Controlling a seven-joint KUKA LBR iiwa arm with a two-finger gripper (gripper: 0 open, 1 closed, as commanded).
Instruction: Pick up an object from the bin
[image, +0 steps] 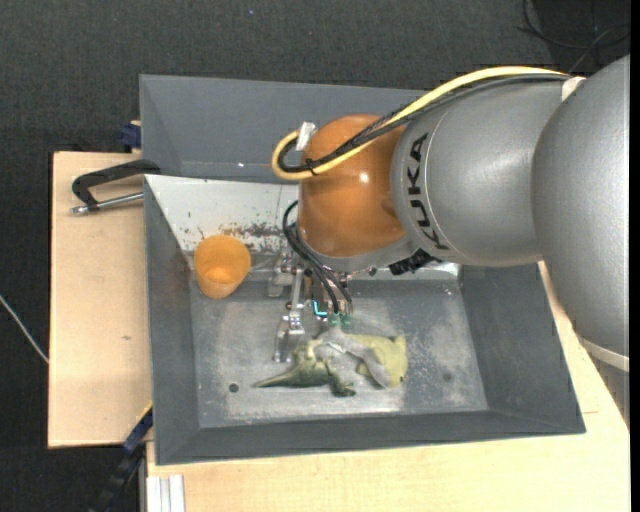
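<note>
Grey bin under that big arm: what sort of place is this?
Probably a robotics lab rig: a KUKA arm reaches into a grey metal bin holding an orange cup and a green toy dinosaur.
</note>
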